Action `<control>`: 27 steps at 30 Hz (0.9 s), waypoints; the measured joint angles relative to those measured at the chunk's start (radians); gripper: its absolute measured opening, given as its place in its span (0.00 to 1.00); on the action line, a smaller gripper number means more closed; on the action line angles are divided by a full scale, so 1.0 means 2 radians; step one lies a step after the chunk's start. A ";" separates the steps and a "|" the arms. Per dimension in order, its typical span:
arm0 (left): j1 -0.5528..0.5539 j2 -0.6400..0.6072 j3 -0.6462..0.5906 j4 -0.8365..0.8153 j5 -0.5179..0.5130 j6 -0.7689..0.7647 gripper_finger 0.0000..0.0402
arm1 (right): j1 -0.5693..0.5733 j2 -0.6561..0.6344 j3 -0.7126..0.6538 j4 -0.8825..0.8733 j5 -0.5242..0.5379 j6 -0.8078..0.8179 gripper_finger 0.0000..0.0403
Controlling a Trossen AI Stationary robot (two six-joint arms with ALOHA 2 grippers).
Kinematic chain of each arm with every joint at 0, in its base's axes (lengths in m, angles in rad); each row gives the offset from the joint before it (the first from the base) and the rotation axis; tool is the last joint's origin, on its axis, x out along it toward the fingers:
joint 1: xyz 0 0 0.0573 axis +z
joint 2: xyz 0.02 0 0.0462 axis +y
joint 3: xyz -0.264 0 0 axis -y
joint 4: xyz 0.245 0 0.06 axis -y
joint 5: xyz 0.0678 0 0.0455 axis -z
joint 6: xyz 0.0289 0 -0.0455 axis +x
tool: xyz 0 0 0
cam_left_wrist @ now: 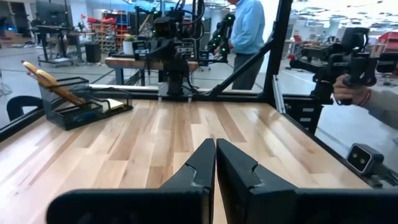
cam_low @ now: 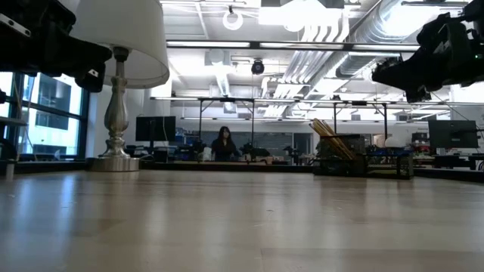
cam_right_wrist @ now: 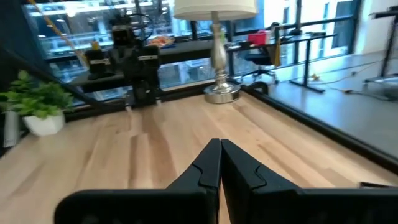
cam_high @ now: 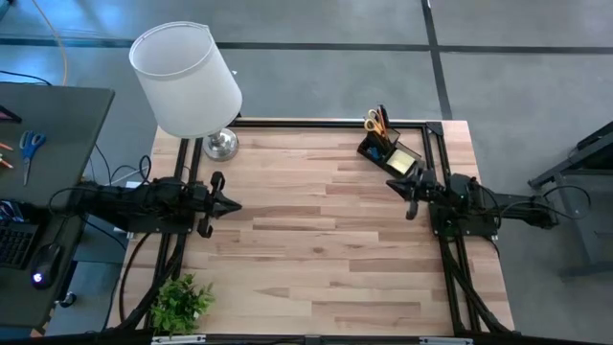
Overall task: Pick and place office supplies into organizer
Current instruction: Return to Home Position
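**Supplies stowed, both arms parked at the table's sides**

The organizer [cam_high: 392, 153] stands at about 1 o'clock on the table [cam_high: 326, 240]. The yellow-handled scissors [cam_high: 373, 122] stick up from its tall part, and what looks like the yellow pad [cam_high: 407, 159] lies in its low tray. Just beside it, toward 3 o'clock, the right gripper [cam_high: 396, 185] hangs above the wood with its fingers pressed together on nothing. Across at 9 o'clock the left gripper [cam_high: 233, 204] is the same, fingers together and empty. A lamp [cam_high: 187, 81] stands at 11 o'clock and a small plant [cam_high: 182, 302] at 7. The sorting looks finished and the step in hand seems to be the return to rest. The next move calls for no grasp, only for the right arm to settle without nudging the organizer.
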 joint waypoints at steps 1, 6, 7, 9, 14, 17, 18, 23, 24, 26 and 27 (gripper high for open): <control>0.000 -0.001 0.000 0.000 0.000 -0.001 0.01 | 0.001 0.000 0.000 -0.001 -0.007 0.004 0.00; 0.000 -0.002 0.000 0.001 -0.013 -0.009 0.00 | 0.014 0.000 0.000 -0.002 -0.016 0.011 0.00; 0.000 -0.002 0.000 0.001 -0.013 -0.009 0.00 | 0.016 0.000 0.000 -0.002 -0.014 0.011 0.00; 0.000 -0.002 0.000 0.001 -0.013 -0.009 0.00 | 0.021 0.000 0.000 -0.002 -0.010 0.011 0.00; 0.000 -0.002 0.000 0.000 -0.002 0.002 0.00 | 0.027 0.000 0.000 -0.002 -0.012 0.011 0.00; 0.000 -0.002 0.000 0.000 0.000 0.003 0.00 | 0.028 0.000 0.000 -0.002 -0.012 0.011 0.00; 0.000 -0.002 0.000 0.000 -0.002 0.003 0.00 | 0.028 0.000 0.000 -0.002 -0.012 0.011 0.00; 0.000 -0.002 0.000 0.000 -0.009 0.003 0.00 | 0.028 0.000 0.000 -0.002 -0.012 0.012 0.00; 0.000 -0.002 0.000 0.000 -0.009 0.003 0.00 | 0.028 0.000 0.000 -0.002 -0.012 0.011 0.00; 0.000 -0.002 0.000 0.000 -0.009 0.003 0.00 | 0.028 0.000 0.000 -0.002 -0.012 0.011 0.00; 0.000 -0.002 0.000 0.000 -0.009 0.004 0.00 | 0.028 0.000 0.000 -0.002 -0.012 0.011 0.00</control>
